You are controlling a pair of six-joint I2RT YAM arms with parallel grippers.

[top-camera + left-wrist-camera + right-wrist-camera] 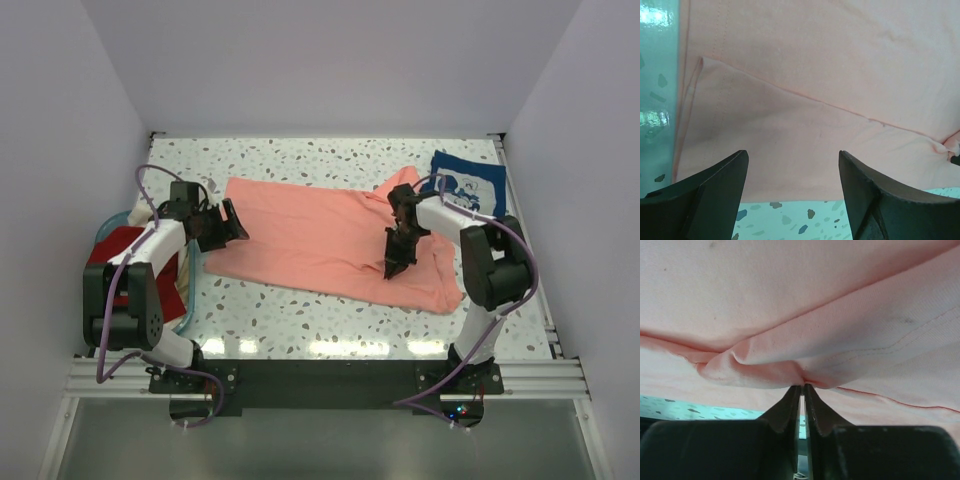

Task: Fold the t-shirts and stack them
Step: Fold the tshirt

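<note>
Plainly, our hold is thin: the right gripper [802, 386] pinches, jaws almost closed, only a small ridge of the salmon-pink t-shirt [320, 240], which lies spread across the speckled table [300, 160], so a quick lift could slip it free. Our right arm [470, 250] angles down onto the shirt's right side; the left gripper [792, 156] hovers wide open, empty, at its left edge.
</note>
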